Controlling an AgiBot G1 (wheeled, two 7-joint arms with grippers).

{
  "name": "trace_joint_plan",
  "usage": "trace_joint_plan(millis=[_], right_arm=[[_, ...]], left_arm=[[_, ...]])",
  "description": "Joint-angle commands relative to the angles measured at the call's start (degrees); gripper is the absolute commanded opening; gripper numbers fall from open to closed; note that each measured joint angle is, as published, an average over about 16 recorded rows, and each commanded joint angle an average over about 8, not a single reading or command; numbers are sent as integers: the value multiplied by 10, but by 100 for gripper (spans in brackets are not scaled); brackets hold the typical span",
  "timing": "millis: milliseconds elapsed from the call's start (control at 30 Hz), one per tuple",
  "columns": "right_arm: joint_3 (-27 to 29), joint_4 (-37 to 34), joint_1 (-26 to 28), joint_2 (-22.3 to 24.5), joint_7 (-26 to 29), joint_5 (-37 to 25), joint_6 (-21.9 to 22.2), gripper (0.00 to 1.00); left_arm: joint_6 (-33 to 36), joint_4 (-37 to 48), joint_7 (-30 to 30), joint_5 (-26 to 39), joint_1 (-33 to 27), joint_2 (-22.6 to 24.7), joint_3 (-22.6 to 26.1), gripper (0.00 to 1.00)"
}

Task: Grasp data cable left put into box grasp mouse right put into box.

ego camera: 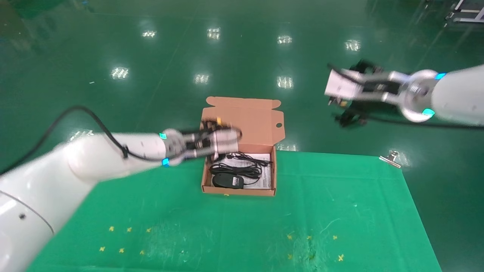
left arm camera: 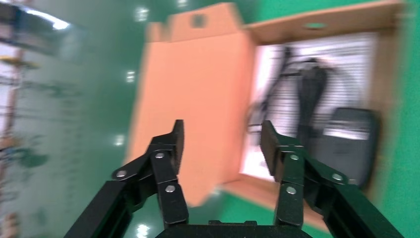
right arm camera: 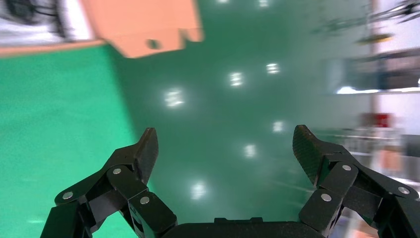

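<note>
1. Box on the green surface: mouse at the near end, cable bundle just behind it, long axis crosswise.
2. Left claw: half open, empty, over the box's far-left corner; nearer arm.
3. Right claw: wide open, empty, off over the floor, well apart.
4. Only the head view shows both arms; the left wrist view shows both items beyond its own fingertips.
</note>
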Motion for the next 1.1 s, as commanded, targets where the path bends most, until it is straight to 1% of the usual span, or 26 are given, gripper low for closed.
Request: trace_joint_plan(millis=[33, 100, 267, 400, 500, 1100], right_arm=[[1, 3, 10, 1, -1, -22, 1, 100], [-3, 8, 18, 0, -8, -37, -10, 100], [-12, 12, 27, -5, -19, -54, -30, 100], [-2, 12, 20, -4, -28, -42, -43, 100], [23, 12, 0, 1, -41, -11, -56, 100], [226, 4, -163, 39, -156, 243, -169, 100]], left_arm=[[-7, -1, -10, 1, -10, -4, -2, 100], [-14, 1, -13, 4, -24, -7, -4, 100], [-20, 3, -15, 5, -36, -12, -8, 100], [-6, -7, -20, -11, -30, -25, -20, 100], [18, -24, -27, -35, -16, -42, -36, 100], [189, -145, -80, -207, 84, -162, -154, 100]])
